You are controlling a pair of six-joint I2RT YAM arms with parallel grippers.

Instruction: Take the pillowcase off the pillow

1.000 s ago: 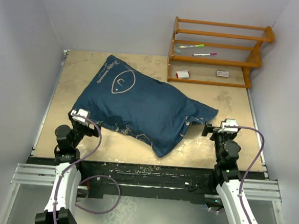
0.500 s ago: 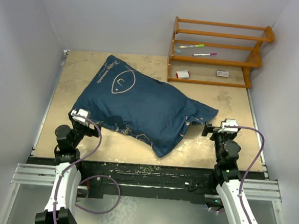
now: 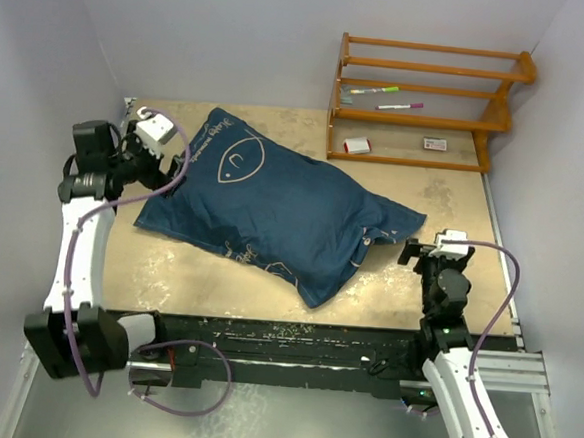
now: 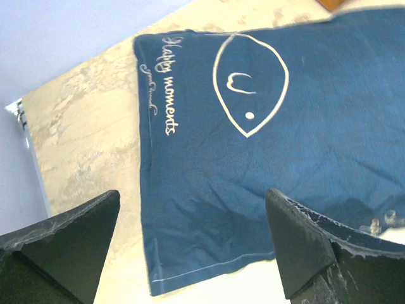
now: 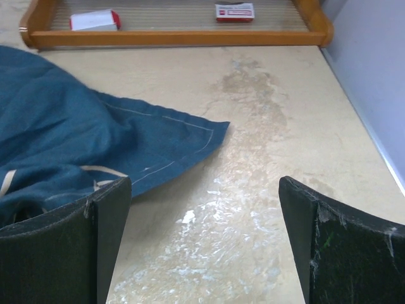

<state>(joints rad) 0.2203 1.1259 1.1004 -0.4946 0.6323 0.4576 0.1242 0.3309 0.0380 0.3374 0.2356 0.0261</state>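
The navy pillowcase (image 3: 273, 203) with white line drawings lies diagonally across the table, plump and filled; the pillow is hidden inside it. My left gripper (image 3: 165, 175) is open and raised over the pillowcase's left end. In the left wrist view the gripper (image 4: 193, 193) hangs above the flat hemmed corner of the pillowcase (image 4: 253, 177) and holds nothing. My right gripper (image 3: 425, 250) is open and empty near the front right, beside the pillowcase's loose right corner. The right wrist view shows that gripper (image 5: 204, 183) over bare table, with the pillowcase (image 5: 63, 139) to its left.
A wooden rack (image 3: 419, 118) stands at the back right with markers and small boxes on it; it also shows in the right wrist view (image 5: 177, 39). Walls close in on the left, back and right. The table (image 3: 453, 205) is beige and scuffed.
My left arm has swung from the near-left corner up and back, and its gripper now hangs over the pillowcase's left end. The right arm has barely moved.
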